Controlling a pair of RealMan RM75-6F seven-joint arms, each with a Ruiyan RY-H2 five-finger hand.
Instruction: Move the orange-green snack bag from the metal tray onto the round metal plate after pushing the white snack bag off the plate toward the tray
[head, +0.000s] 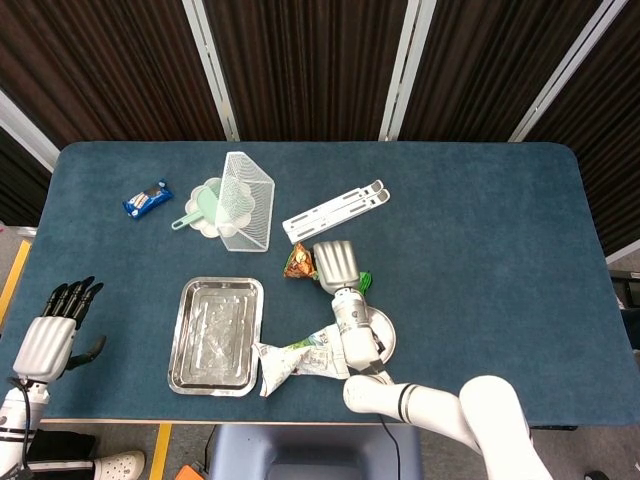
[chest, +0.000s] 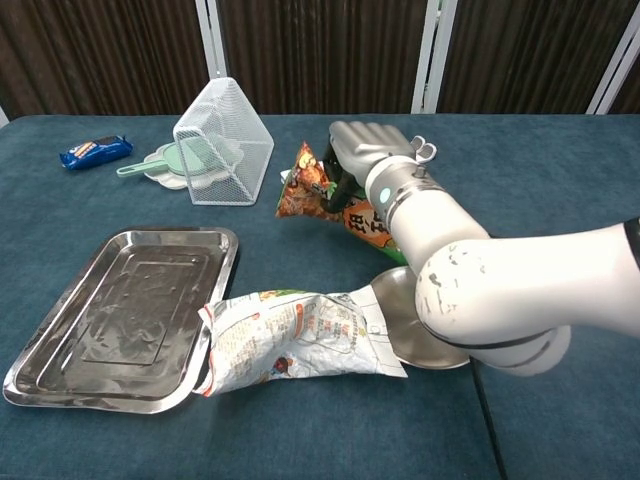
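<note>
Right hand grips the orange-green bag, lifted off the table near its middle. Plate lies toward the front edge, white bag beside it touching the tray. Left hand, fingers apart, holds nothing off the front-left corner.

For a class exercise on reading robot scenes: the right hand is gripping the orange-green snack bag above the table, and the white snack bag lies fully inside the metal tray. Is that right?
Not quite. The chest view shows the white snack bag mostly on the table, only its left end overlapping the metal tray. The right hand does grip the orange-green snack bag.
</note>
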